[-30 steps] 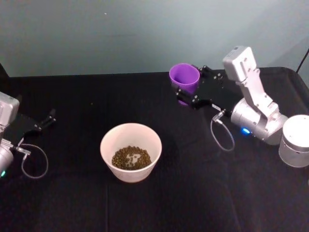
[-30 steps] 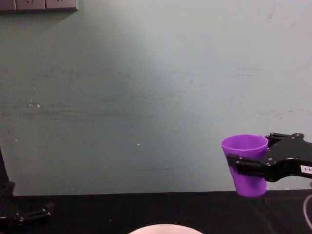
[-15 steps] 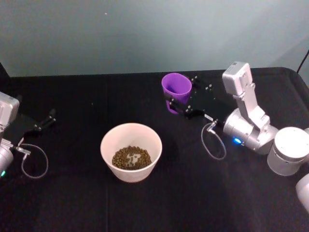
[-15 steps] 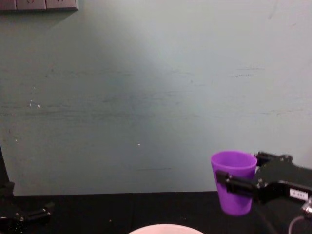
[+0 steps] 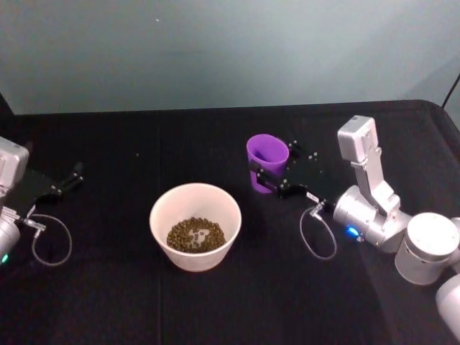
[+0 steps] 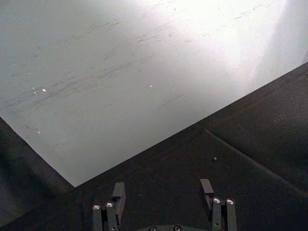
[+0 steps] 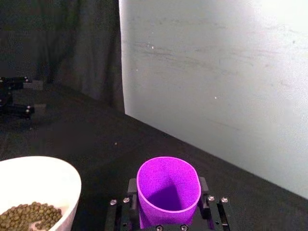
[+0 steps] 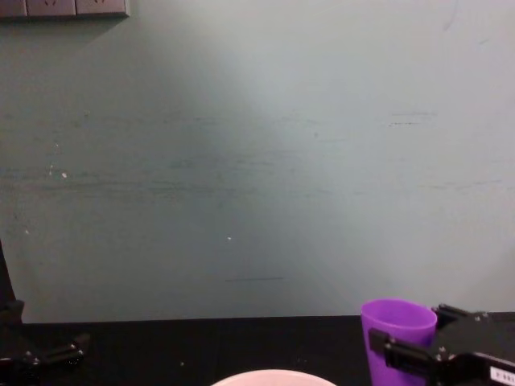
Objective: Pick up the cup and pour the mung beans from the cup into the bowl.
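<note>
Idling at the black table's (image 5: pixel 108 302) 9 o'clock edge, left gripper (image 6: pixel 163 192) is spread, empty. Round pinkish-white bowl (image 5: pixel 195 225) with mung beans (image 5: pixel 195 234) sits centre. Right gripper (image 5: pixel 277 175), at the bowl's 2 o'clock, clasps the upright, empty-looking bright purple plastic cup (image 5: pixel 267 162); setting down wants a level base, and there's open cloth all round.

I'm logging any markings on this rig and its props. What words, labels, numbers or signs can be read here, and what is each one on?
No text can be read.
Right gripper, shut on the purple cup: a small white label at the chest view's lower right corner, print too small and cut off to read.
Cup, bowl, black table cover, wall: no markings.
</note>
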Robot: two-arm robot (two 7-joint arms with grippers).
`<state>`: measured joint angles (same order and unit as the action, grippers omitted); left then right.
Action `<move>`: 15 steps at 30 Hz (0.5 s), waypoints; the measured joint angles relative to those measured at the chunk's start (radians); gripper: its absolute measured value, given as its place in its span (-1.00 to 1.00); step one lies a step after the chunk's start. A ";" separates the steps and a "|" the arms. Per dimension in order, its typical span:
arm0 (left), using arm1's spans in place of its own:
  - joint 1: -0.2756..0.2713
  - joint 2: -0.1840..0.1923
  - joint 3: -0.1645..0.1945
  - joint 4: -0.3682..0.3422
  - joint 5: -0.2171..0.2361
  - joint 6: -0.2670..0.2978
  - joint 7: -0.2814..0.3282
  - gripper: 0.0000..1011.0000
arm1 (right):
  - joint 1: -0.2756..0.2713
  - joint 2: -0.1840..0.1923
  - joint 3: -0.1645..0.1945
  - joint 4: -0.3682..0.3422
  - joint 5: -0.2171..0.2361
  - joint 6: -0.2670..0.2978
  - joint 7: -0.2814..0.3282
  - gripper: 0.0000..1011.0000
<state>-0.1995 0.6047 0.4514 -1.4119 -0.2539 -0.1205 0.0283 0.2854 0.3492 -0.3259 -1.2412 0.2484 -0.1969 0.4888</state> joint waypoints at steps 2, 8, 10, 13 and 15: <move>0.000 0.000 0.000 0.000 0.000 0.000 0.000 1.00 | -0.001 -0.002 0.000 0.019 0.010 -0.013 0.010 0.43; 0.000 0.000 0.000 0.000 0.000 0.000 0.000 1.00 | 0.005 -0.007 -0.004 0.074 0.032 -0.064 0.047 0.43; 0.000 0.000 0.000 0.000 0.000 0.000 0.000 1.00 | 0.007 -0.006 -0.010 0.086 0.036 -0.075 0.060 0.43; 0.000 0.000 0.000 0.000 0.000 0.000 0.000 1.00 | 0.009 -0.005 -0.015 0.092 0.037 -0.081 0.068 0.43; 0.000 0.000 0.000 0.000 0.000 0.000 0.000 1.00 | 0.009 -0.004 -0.019 0.095 0.037 -0.084 0.071 0.43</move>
<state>-0.1995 0.6047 0.4514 -1.4119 -0.2538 -0.1206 0.0283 0.2942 0.3453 -0.3454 -1.1465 0.2851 -0.2811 0.5602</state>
